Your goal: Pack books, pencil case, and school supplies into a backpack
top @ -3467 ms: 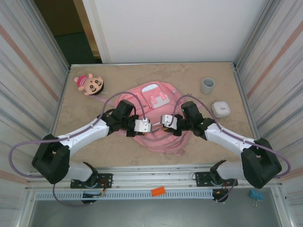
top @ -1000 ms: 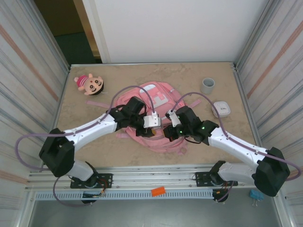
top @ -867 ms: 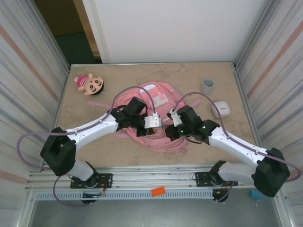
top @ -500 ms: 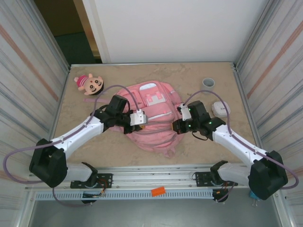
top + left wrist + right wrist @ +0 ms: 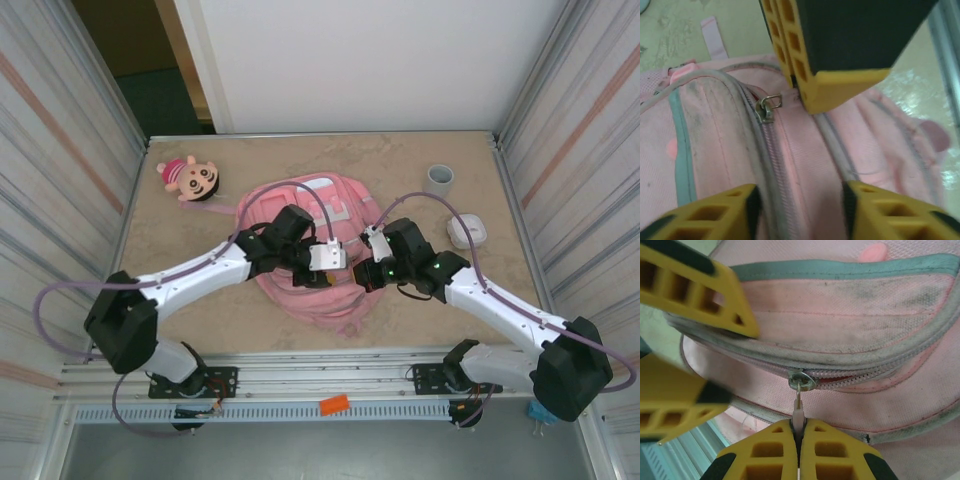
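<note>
The pink backpack (image 5: 300,205) lies in the middle of the table, bunched up under both arms. My right gripper (image 5: 798,424) is shut on the white zip pull (image 5: 798,412), which hangs from the metal slider (image 5: 801,379) of a partly parted zip; this right gripper (image 5: 362,268) sits at the backpack's right side. My left gripper (image 5: 800,210) is open, its fingers (image 5: 715,212) standing either side of a strip of pink fabric beside the zip slider (image 5: 767,107). The left gripper (image 5: 335,270) sits close to the right one. The book, pencil case and school supplies are hidden or out of view.
A pink-capped plush doll (image 5: 190,178) lies at the back left. A grey cup (image 5: 438,180) stands at the back right, with a small white rounded box (image 5: 467,230) in front of it. Metal walls close in the table on both sides.
The grippers have drawn together over the backpack's near middle: the left moved right, the right barely moved sideways. The backpack is about as wide as before.
</note>
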### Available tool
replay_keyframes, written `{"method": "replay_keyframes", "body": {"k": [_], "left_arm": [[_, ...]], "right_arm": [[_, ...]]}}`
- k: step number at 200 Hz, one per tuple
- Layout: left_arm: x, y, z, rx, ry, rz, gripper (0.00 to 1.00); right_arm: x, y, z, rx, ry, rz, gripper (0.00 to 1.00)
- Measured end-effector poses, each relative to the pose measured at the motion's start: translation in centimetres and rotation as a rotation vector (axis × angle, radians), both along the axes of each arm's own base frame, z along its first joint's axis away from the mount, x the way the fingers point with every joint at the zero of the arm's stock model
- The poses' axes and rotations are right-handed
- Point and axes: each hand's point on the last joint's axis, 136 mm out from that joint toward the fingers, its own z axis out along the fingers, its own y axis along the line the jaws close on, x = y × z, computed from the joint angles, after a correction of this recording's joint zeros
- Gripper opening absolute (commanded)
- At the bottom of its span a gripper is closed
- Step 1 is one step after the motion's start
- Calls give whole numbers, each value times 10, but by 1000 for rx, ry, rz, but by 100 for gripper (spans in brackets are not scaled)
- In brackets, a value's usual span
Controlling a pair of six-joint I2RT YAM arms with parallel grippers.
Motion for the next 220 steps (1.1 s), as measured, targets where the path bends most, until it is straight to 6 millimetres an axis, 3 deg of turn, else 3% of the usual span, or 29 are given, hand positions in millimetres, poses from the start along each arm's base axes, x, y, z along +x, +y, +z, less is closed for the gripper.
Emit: {"method": "replay_keyframes", "body": {"k": [16,28,60,90,101,122,137,141,143,146,169,188,202,220], "left_arm": [[7,-1,-9,19,-2,27,9],[11,-1,-6,15,-24,33,2],[16,8,2,-23,-48,30,0],[14,16,3,-39,-53,8,0],[13,20,3,-40,-54,7,11],[12,27,3,-42,-40,33,37],[13,41,2,-52,-16,91,67],[14,46,3,-60,-6,117,85],[14,47,4,-63,-6,124,95],[16,52,5,-73,0,152,98],[35,79,24,-161,-28,366,99],[61,117,46,-257,-141,632,99],[76,150,56,-311,-230,822,99],[91,190,55,-343,-341,1040,99]], "right_arm": [[0,-5,-3,-17,12,-13,0],[5,-12,-5,-23,23,-41,0],[34,-43,-4,-15,12,-174,0],[47,-49,-3,8,8,-193,0],[52,-47,-6,17,16,-189,0],[58,-47,-7,19,12,-187,39],[70,-63,-6,-2,-21,-246,83],[74,-69,-4,-7,-32,-268,99],[75,-72,-3,-8,-37,-276,99],[77,-75,-1,-7,-45,-289,99],[95,-112,24,-9,-158,-406,99],[108,-154,41,-33,-299,-530,99],[113,-185,39,-63,-374,-609,99],[114,-220,14,-107,-400,-690,99]]}}
